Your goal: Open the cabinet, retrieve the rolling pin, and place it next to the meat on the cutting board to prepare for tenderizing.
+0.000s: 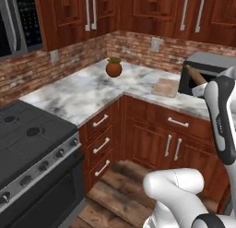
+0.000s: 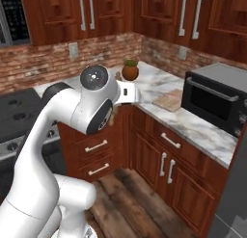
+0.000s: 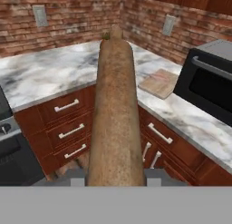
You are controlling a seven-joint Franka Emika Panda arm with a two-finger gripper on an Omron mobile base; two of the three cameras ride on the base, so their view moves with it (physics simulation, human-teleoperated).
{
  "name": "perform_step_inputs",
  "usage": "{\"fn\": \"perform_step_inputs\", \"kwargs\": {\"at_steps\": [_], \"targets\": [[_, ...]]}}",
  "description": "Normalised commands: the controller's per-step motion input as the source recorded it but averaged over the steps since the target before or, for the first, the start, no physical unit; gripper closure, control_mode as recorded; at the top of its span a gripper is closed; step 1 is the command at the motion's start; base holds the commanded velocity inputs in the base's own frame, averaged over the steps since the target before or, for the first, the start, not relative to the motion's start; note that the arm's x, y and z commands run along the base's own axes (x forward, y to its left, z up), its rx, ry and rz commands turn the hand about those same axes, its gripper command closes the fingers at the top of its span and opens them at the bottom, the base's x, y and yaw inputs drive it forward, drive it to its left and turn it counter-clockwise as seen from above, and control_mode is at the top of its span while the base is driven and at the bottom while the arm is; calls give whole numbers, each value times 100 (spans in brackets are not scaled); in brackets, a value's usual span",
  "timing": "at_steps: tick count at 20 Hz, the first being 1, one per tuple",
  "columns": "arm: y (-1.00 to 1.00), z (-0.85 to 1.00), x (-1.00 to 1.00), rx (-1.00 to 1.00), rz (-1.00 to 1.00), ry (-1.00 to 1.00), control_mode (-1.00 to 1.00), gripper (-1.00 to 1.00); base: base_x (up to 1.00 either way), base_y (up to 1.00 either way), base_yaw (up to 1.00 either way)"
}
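Rolling pin (image 3: 114, 114) rode lengthwise in the gripper (image 3: 113, 177), jaws clamped on it, above the floor short of the marble counter (image 1: 83, 93).
Further right, the cutting board (image 3: 158, 82) lay beside the microwave (image 3: 208, 82); a swinging pin risked striking it.

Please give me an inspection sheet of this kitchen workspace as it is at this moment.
Surface: grey-white marble countertop running round the corner.
Job's things: rolling pin held in the gripper, pointing forward above the floor in front of the lower cabinets; cutting board flat on the countertop beside the microwave; meat cannot be made out on it; upper cabinet doors look shut.
Clutter: small potted plant in the corner.
Gripper: gripper shut on the rolling pin.
Cables: nothing seen.
Surroundings: black microwave on the countertop, stove to the left, brick wall with outlets, wooden floor.
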Motion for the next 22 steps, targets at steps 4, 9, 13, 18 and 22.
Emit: {"fn": "perform_step_inputs", "kwargs": {"at_steps": [4,9,13,18,22], "targets": [[0,0,0,0,0,0,100,100,45,13,-42],[0,0,0,0,0,0,100,100,47,36,-45],[0,0,0,0,0,0,100,100,56,46,-44],[0,0,0,0,0,0,100,100,70,56,-38],[0,0,0,0,0,0,100,100,78,54,-24]]}}
